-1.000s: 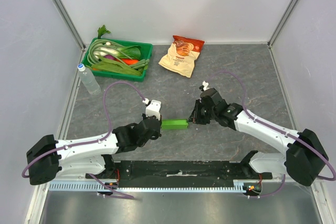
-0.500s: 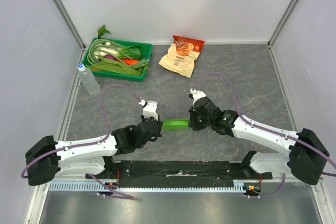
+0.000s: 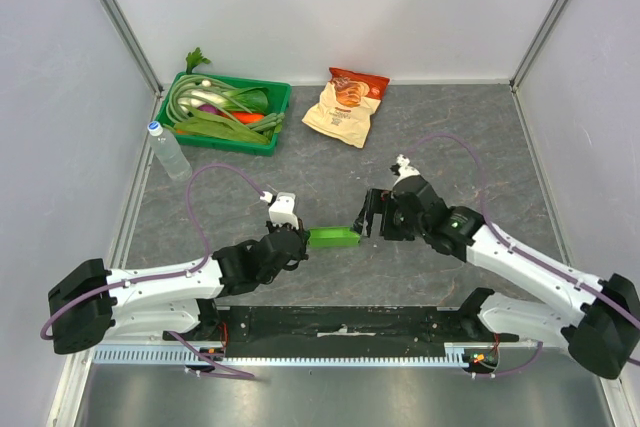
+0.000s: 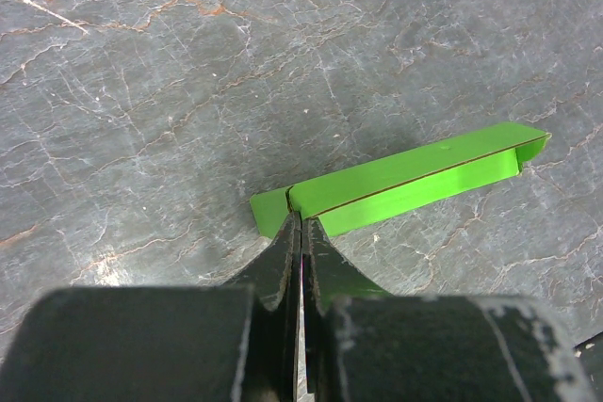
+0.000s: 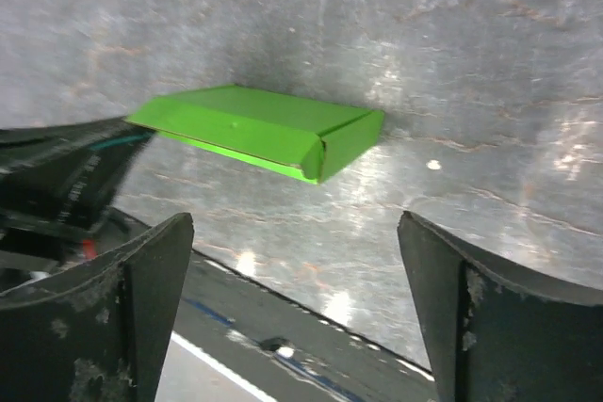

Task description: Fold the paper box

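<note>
Left gripper (image 4: 301,233) is pinched tight on the near end of the paper box (image 4: 415,181) — both fingers pressed together on the thin lime-green card. The box sits low over the grey table (image 3: 460,137), midway between the two arms, its long side running toward the right arm. Right gripper (image 3: 365,219) faces the box's other end with fingers spread wide — just beside it, not touching. The vegetable tray (image 3: 228,143) and snack bag (image 3: 345,105) lie well apart at the back.
</note>
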Action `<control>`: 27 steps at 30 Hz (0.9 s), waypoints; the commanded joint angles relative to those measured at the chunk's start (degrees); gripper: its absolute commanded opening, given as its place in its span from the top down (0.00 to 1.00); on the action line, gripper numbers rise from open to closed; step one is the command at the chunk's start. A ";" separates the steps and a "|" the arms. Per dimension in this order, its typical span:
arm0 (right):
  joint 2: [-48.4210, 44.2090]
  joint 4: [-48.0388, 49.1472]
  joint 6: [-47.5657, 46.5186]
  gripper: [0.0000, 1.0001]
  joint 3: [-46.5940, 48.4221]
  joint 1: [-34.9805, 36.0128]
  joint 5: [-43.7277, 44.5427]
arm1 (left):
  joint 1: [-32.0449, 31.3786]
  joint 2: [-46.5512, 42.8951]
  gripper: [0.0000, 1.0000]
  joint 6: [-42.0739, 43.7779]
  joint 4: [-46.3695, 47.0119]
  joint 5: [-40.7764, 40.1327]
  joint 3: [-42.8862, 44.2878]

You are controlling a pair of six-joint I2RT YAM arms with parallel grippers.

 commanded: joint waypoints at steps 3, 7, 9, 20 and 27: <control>-2.28 20.08 25.17 0.02 -10.73 -5.96 -13.08 | -0.64 2.15 0.98 -1.94 -8.09 2.49 -2.19; 1.06 29.76 30.56 0.02 -13.38 -7.98 -16.26 | -0.64 2.33 0.98 -0.88 -8.18 2.75 -1.75; 2.29 33.54 33.01 0.02 -14.78 -8.16 -16.61 | -0.64 2.24 0.98 -0.62 -8.27 2.58 -1.57; 8.27 52.71 44.80 0.17 -24.01 -8.86 -19.26 | -0.64 2.15 0.98 0.09 -8.44 2.84 -1.22; 10.82 59.56 49.28 0.23 -27.53 -8.78 -18.73 | -0.64 2.33 0.98 -0.44 -8.36 3.19 -1.40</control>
